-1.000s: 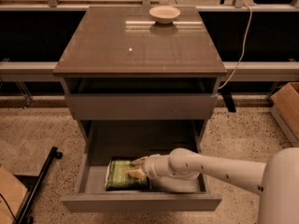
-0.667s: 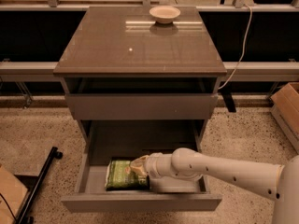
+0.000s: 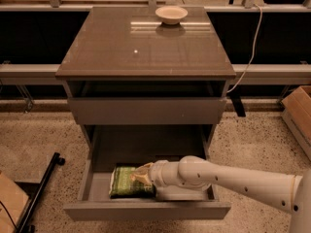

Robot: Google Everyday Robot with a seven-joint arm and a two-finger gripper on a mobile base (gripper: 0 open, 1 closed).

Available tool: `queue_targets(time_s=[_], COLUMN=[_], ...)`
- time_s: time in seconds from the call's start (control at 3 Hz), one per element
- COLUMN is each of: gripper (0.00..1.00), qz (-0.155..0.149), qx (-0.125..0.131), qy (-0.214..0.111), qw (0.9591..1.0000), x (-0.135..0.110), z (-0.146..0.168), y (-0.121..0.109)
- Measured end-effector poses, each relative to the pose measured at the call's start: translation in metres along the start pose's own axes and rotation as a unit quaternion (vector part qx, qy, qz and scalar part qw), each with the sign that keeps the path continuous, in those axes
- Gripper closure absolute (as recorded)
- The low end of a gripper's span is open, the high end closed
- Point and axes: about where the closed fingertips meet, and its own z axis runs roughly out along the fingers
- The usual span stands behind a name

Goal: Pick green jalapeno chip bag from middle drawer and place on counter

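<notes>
The green jalapeno chip bag (image 3: 127, 182) lies flat in the left half of the open middle drawer (image 3: 146, 210), the lowest drawer of the cabinet. My gripper (image 3: 141, 174) reaches into the drawer from the right on a white arm and sits on the bag's right end, touching it. The arm hides the right part of the drawer floor. The glossy grey-brown counter (image 3: 121, 47) tops the cabinet above.
A pale shallow bowl (image 3: 171, 14) stands at the back of the counter. The flat drawer front (image 3: 146, 110) above is closed. A cardboard box (image 3: 299, 115) sits on the floor to the right, a black stand leg (image 3: 41, 191) at the left, and a white cable (image 3: 250, 47) hangs right of the cabinet.
The gripper has stayed on the bag's right end inside the drawer. The arm has shifted only slightly; the bag has not visibly moved.
</notes>
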Motion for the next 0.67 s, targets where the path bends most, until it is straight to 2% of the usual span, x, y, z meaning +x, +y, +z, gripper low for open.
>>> queue_targets(time_s=[0.67], gripper=[0.34], qz=[0.000], qx=[-0.021], qy=[-0.012], qw=[0.9997], x=[0.000], z=[0.021], y=[0.000])
